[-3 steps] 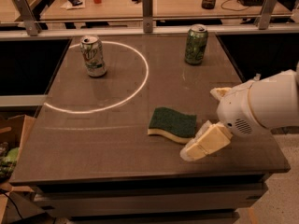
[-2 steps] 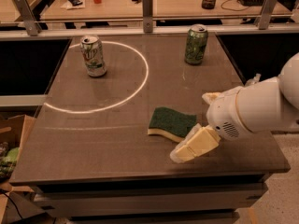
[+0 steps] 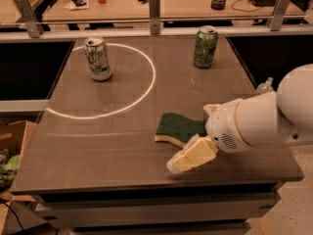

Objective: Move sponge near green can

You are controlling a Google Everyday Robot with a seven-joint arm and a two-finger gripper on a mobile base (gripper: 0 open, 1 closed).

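Compared with a second ago, the gripper (image 3: 195, 137) has slid left along the front of the table (image 3: 112, 151), and the white arm (image 3: 264, 121) now covers more of the right front corner. The sponge (image 3: 178, 126) has not moved, and neither have the two cans.

We see the sponge lying flat on the right front part of the table, just outside the white ring (image 3: 146, 87) painted on the top. The gripper is at its right end. One cream finger (image 3: 193, 155) reaches forward and left past the sponge's near right corner, and the tip of the other shows beyond the sponge's far right corner. The two are spread wide apart, so the gripper stands released with nothing clamped in it. The wrist hides the sponge's right edge, and we cannot tell whether either finger touches the foam.

The sponge shows a dark green scouring top over a pale yellow layer that is visible along its wavy near edge.

The green can (image 3: 205, 47) stands upright near the far right edge of the table, well apart from the sponge. The white can with green lettering (image 3: 98, 58) stands upright inside the ring at far left.
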